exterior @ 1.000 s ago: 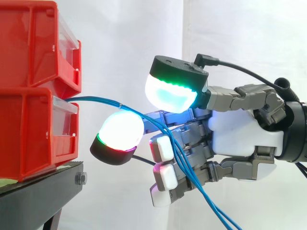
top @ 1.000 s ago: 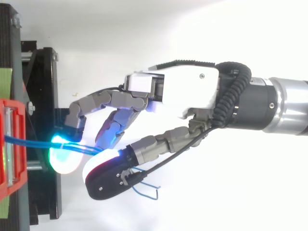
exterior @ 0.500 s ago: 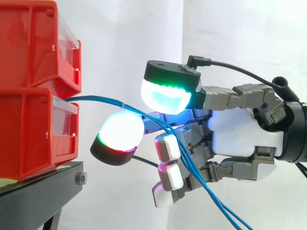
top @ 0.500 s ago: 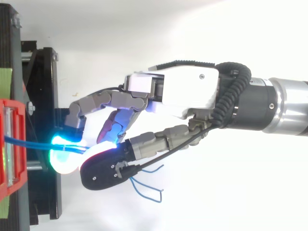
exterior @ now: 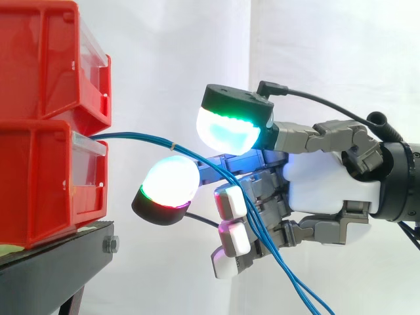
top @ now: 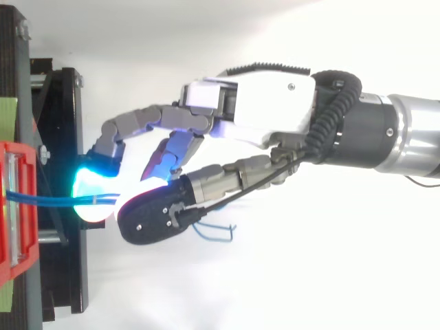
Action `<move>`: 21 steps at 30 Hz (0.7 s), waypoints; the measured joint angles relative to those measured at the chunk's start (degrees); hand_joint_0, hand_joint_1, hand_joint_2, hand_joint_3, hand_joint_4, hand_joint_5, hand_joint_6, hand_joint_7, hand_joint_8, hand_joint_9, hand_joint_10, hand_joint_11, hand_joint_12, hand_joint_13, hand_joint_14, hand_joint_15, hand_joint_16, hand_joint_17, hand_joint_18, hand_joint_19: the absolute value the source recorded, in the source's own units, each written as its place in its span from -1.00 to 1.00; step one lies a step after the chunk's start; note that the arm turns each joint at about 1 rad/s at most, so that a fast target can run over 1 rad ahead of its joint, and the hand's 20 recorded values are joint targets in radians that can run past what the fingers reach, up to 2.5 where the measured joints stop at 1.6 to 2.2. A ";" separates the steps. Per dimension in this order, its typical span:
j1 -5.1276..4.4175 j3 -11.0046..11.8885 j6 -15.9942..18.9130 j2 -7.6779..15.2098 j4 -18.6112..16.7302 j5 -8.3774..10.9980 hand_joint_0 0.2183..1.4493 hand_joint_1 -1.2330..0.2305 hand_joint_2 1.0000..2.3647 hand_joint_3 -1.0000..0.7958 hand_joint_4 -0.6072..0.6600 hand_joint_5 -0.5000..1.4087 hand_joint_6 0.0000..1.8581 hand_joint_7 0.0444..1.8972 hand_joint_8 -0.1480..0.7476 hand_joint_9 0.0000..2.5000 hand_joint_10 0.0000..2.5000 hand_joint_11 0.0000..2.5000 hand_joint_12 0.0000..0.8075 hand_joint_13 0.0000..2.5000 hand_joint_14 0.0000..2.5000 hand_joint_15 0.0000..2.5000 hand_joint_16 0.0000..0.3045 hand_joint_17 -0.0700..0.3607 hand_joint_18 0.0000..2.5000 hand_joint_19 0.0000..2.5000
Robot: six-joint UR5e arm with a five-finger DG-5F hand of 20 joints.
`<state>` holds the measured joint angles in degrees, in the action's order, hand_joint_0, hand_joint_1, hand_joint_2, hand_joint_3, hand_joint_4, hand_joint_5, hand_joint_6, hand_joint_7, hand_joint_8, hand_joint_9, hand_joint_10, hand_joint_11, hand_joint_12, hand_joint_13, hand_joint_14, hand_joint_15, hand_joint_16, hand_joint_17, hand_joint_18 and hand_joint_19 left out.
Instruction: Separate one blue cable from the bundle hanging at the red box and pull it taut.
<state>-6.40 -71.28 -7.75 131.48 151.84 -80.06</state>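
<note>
While two stacked red plastic bins sit on black metal stand, grey-and-white robot hand hangs at 3 o'clock from them, loose, gripping nothing. Thin blue cables leave lower bin, pass between glowing pads, droop toward 5 o'clock across bent fingers.

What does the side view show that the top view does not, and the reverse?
Side view: the upper bin stacked on the lower bin, with the blue cables sloping down from the lower bin past the hand. Top view: loose cable ends curling beside the hand, and the silver arm. Both: the hand, the blue cables and the black stand.
</note>
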 measured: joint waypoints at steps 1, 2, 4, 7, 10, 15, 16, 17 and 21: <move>0.11 0.00 -0.02 0.00 0.01 0.00 -0.22 -0.04 -0.97 -0.14 0.38 -0.60 -0.46 0.01 0.09 -0.08 -0.98 -0.45 0.06 -0.12 -0.98 -0.52 -0.71 -0.21 -0.35 -0.64; 0.25 0.00 -0.04 0.00 0.01 0.00 -0.22 -0.04 -0.97 -0.12 0.37 -0.60 -0.46 0.01 0.09 -0.07 -0.98 -0.45 0.06 -0.12 -0.98 -0.52 -0.71 -0.22 -0.35 -0.63; 0.35 0.00 -0.07 0.00 -0.02 0.00 -0.21 -0.05 -0.96 -0.10 0.38 -0.60 -0.46 0.01 0.09 -0.07 -0.98 -0.45 0.06 -0.11 -0.98 -0.52 -0.71 -0.22 -0.35 -0.64; 0.51 0.00 -0.18 0.00 -0.13 0.00 -0.20 -0.05 -0.97 -0.11 0.38 -0.60 -0.46 0.00 0.10 -0.07 -0.98 -0.45 0.06 -0.11 -0.98 -0.52 -0.71 -0.22 -0.34 -0.64; 0.61 0.01 -0.27 -0.02 -0.09 0.00 -0.19 -0.14 -0.96 -0.10 0.38 -0.59 -0.46 0.01 0.10 -0.08 -0.98 -0.45 0.05 -0.11 -0.98 -0.52 -0.71 -0.22 -0.34 -0.63; 0.57 0.11 -0.26 -0.02 -0.04 0.09 -0.13 -0.26 -0.96 -0.09 0.37 -0.59 -0.46 0.03 0.07 -0.08 -0.98 -0.44 0.02 -0.11 -0.98 -0.51 -0.72 -0.23 -0.36 -0.62; 0.56 0.16 -0.26 -0.02 -0.02 0.09 -0.13 -0.27 -0.96 -0.09 0.37 -0.59 -0.46 0.04 0.08 -0.08 -0.98 -0.44 0.02 -0.11 -0.98 -0.51 -0.72 -0.24 -0.36 -0.62; 0.56 0.20 -0.25 -0.01 -0.02 0.09 -0.11 -0.29 -0.96 -0.09 0.38 -0.59 -0.46 0.05 0.07 -0.08 -0.98 -0.44 0.01 -0.12 -0.98 -0.50 -0.72 -0.24 -0.36 -0.61; 0.63 0.50 -0.25 -0.05 0.01 0.06 -0.09 -0.31 -0.96 -0.09 0.36 -0.59 -0.46 0.09 0.07 -0.08 -0.98 -0.43 0.00 -0.11 -0.98 -0.49 -0.73 -0.24 -0.37 -0.60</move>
<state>-5.77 -70.78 -8.00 131.44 151.85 -80.01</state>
